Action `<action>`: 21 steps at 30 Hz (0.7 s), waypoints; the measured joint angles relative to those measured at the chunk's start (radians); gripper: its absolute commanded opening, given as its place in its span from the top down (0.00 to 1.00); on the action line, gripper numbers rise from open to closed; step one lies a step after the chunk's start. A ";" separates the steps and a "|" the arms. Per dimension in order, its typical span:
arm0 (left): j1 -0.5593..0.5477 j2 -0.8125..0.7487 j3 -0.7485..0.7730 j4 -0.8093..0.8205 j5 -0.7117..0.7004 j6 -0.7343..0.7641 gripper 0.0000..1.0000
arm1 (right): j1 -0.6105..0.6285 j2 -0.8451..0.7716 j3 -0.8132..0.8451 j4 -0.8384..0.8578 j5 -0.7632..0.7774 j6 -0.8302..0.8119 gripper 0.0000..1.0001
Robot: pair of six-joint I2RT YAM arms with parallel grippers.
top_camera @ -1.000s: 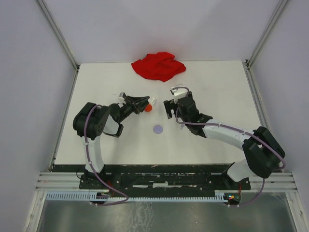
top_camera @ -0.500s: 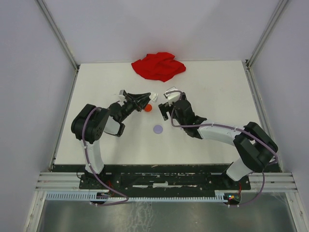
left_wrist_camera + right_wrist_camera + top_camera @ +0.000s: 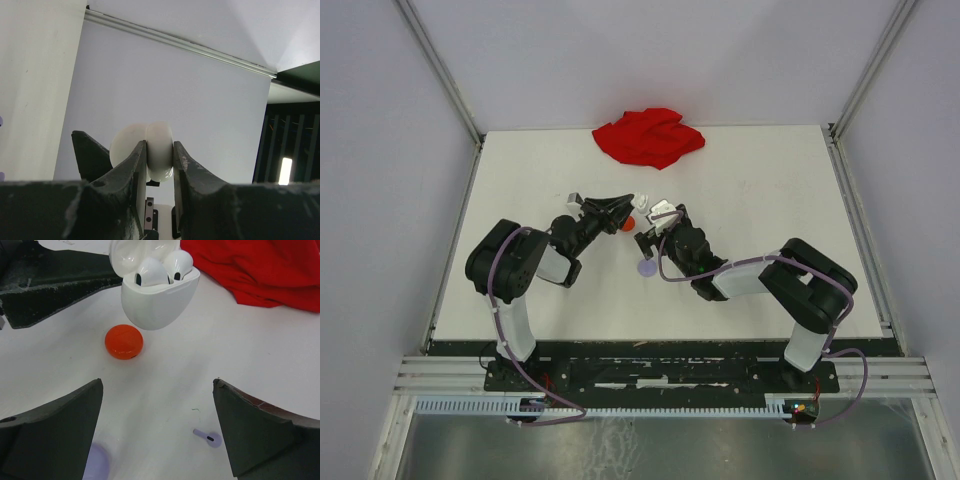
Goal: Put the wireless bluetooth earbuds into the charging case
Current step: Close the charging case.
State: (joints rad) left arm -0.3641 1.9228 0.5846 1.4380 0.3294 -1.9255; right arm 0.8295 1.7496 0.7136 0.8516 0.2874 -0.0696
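Note:
My left gripper (image 3: 626,204) is shut on an open white charging case (image 3: 159,295) and holds it above the table. Two white earbuds (image 3: 152,271) sit in the case's wells. In the left wrist view the case (image 3: 159,150) is pinched between both fingers. My right gripper (image 3: 157,440) is open and empty, low over the table, facing the case. A lavender earbud (image 3: 210,438) lies on the table just inside its right finger. An orange round case (image 3: 124,342) lies shut below the white case. A lavender round case (image 3: 646,267) lies by the right gripper (image 3: 650,243). No red earbuds show.
A crumpled red cloth (image 3: 648,136) lies at the far edge of the table, behind the white case in the right wrist view (image 3: 260,270). The two arms' grippers are close together at mid-table. White walls enclose the table on three sides.
My right gripper has moved left and nearer, towards the lavender case and my left gripper. The left gripper has barely moved, still holding the white case.

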 measured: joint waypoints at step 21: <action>-0.031 -0.047 -0.068 -0.044 -0.066 0.000 0.97 | 0.002 0.100 0.018 0.263 0.058 -0.053 0.01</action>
State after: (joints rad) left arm -0.3946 1.8763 0.5167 1.3941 0.2630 -1.9259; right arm 0.8314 1.8496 0.7315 1.1149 0.3450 -0.1230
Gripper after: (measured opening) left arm 0.305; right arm 0.991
